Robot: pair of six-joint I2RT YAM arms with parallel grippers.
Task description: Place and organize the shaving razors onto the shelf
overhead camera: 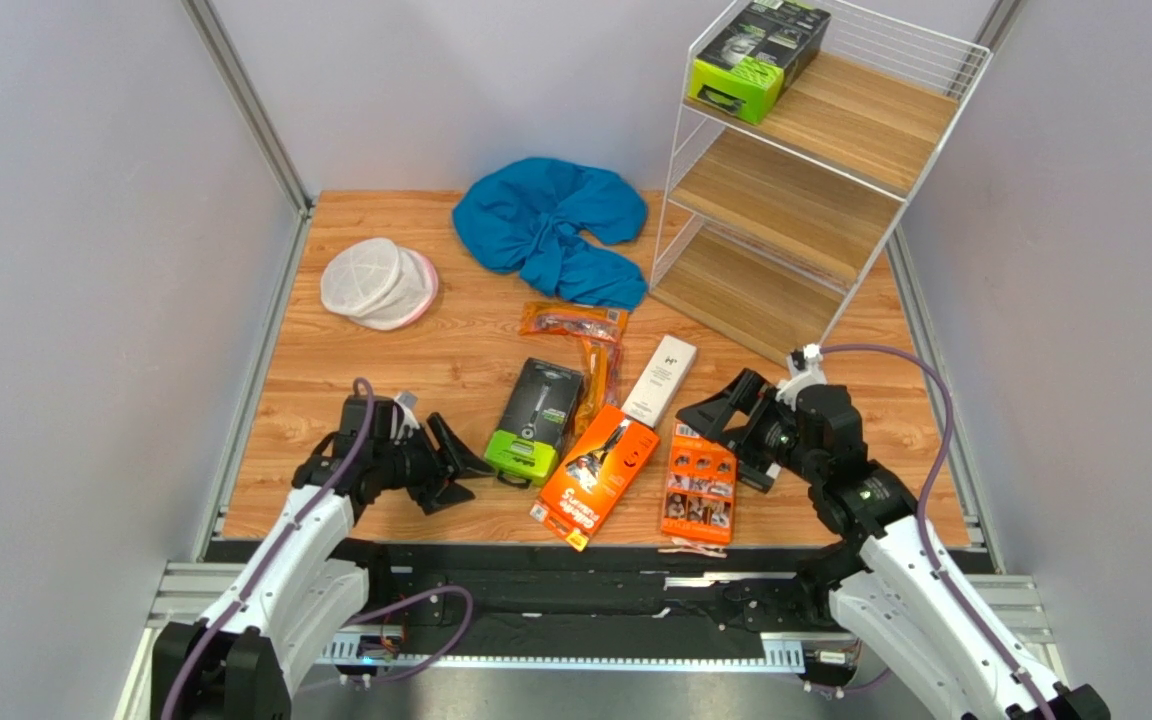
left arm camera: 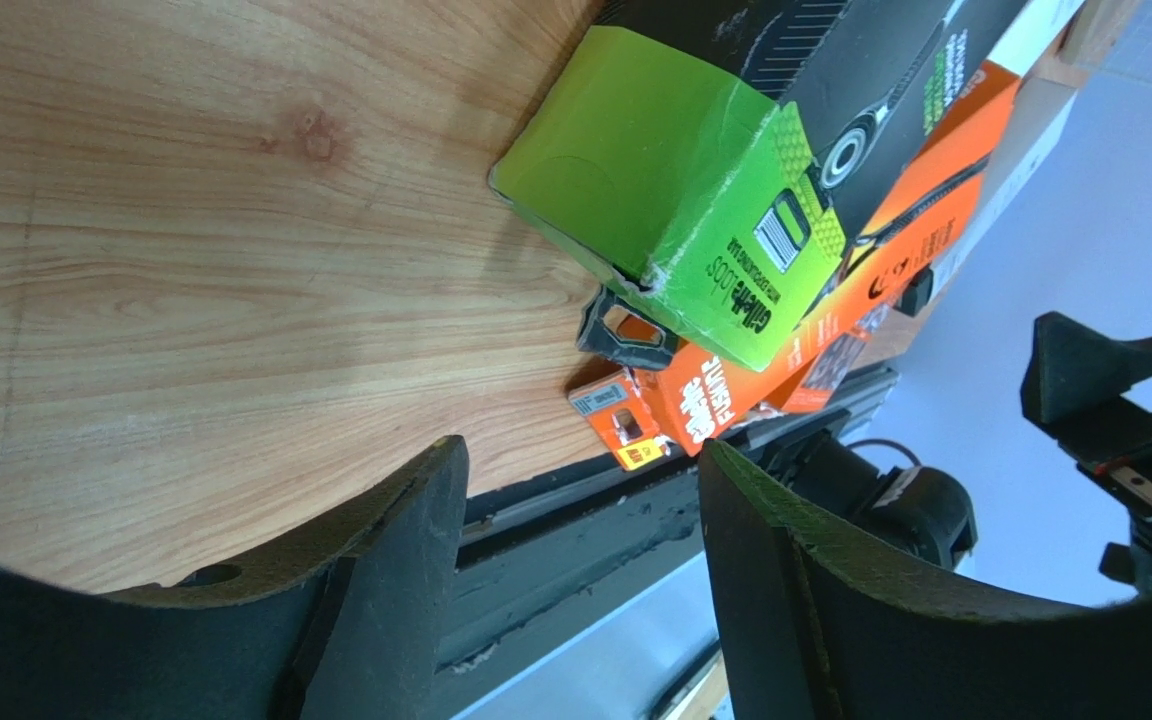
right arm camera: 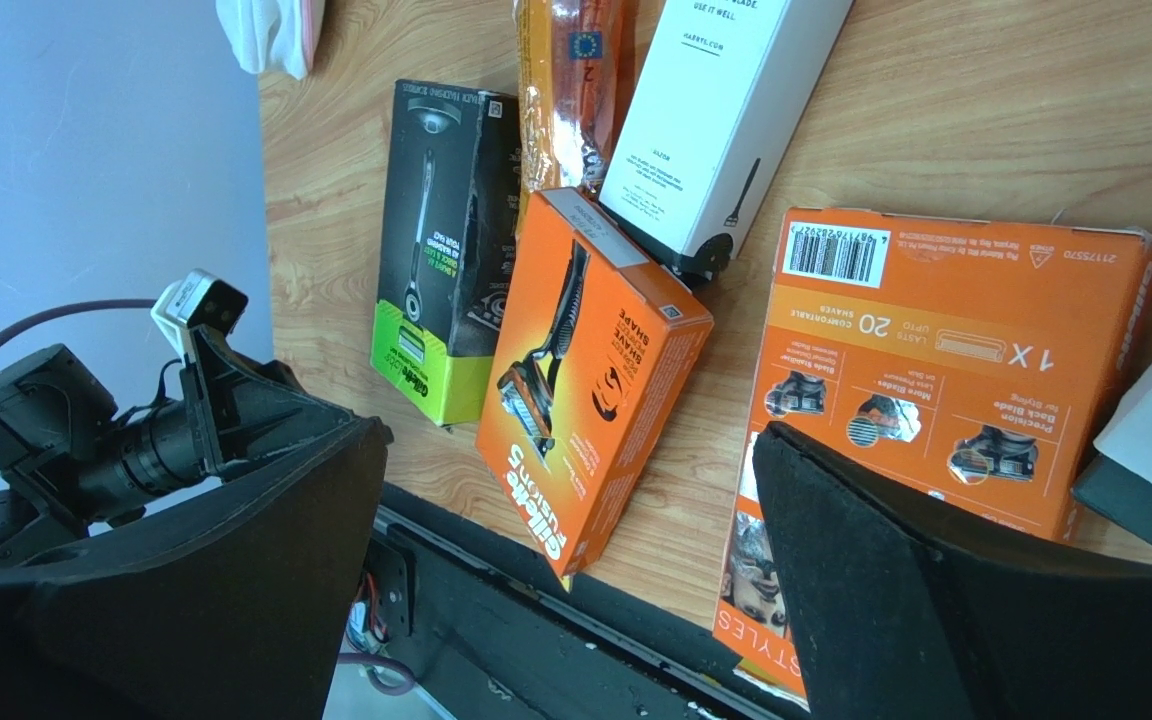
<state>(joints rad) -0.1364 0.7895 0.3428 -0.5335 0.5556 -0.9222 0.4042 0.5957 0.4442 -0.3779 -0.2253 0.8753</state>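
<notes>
Several shaving razors lie on the table: a lime-green-and-black box, an orange carton, a flat orange carton, a slim white box and a clear orange-trimmed bag. Another green-and-black box sits on the top board of the shelf. My left gripper is open just left of the green box, nothing between its fingers. My right gripper stands open above the flat orange carton, beside the orange carton.
A blue cloth lies crumpled at the back, left of the shelf. A round white mesh pouch rests at the back left. The black rail runs along the near table edge. Grey walls close in both sides.
</notes>
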